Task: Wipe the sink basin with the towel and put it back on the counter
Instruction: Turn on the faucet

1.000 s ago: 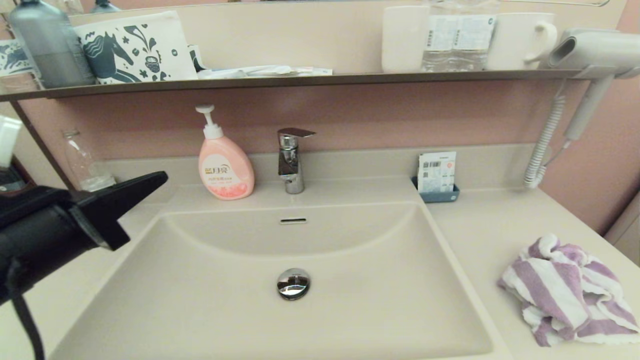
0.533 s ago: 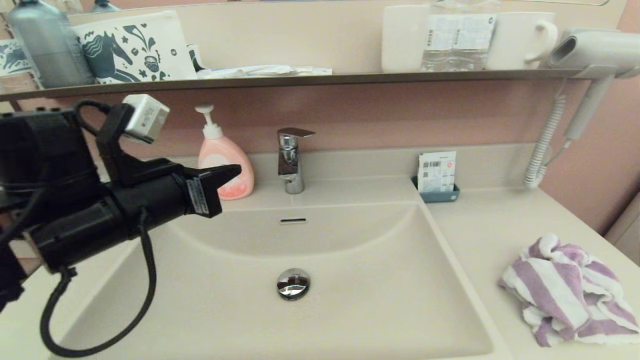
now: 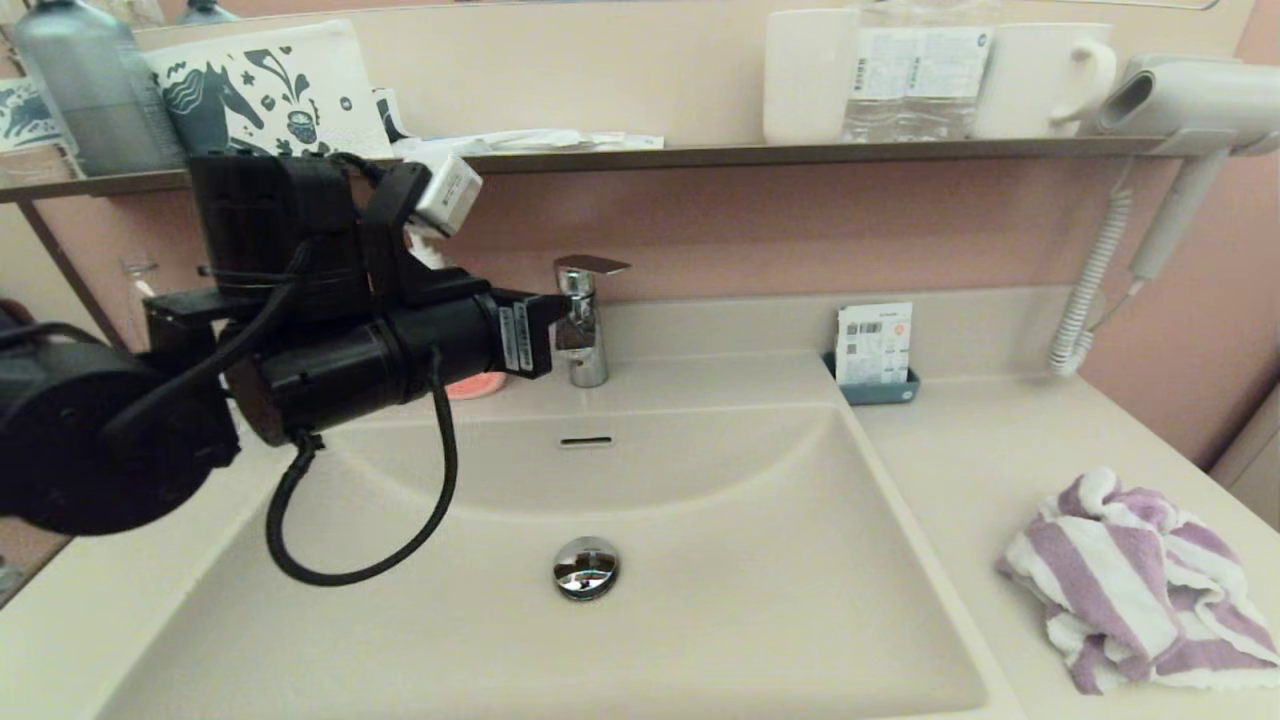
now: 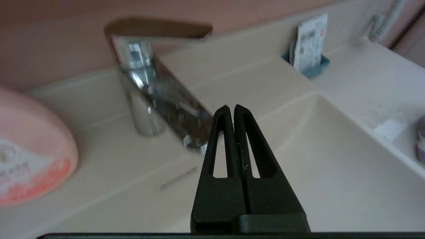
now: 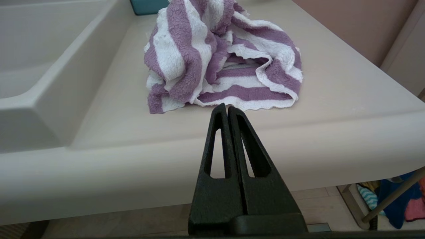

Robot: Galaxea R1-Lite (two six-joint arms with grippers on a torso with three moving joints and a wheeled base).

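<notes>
The purple-and-white striped towel lies crumpled on the counter to the right of the sink basin. My left gripper is shut with nothing in it. It hangs above the basin's back left part, its tip right beside the chrome faucet. My right gripper is shut and empty, low before the counter's front edge and pointing at the towel; the head view does not show it. The drain plug and overflow slot are uncovered.
A pink soap bottle stands left of the faucet, mostly hidden behind my left arm. A blue card holder sits at the counter's back. The dark shelf above carries cups and bottles. A hair dryer hangs at the right.
My left arm has swung in from the left edge, rightward over the basin, until its tip reached the faucet; it now covers the soap bottle. The towel has not moved.
</notes>
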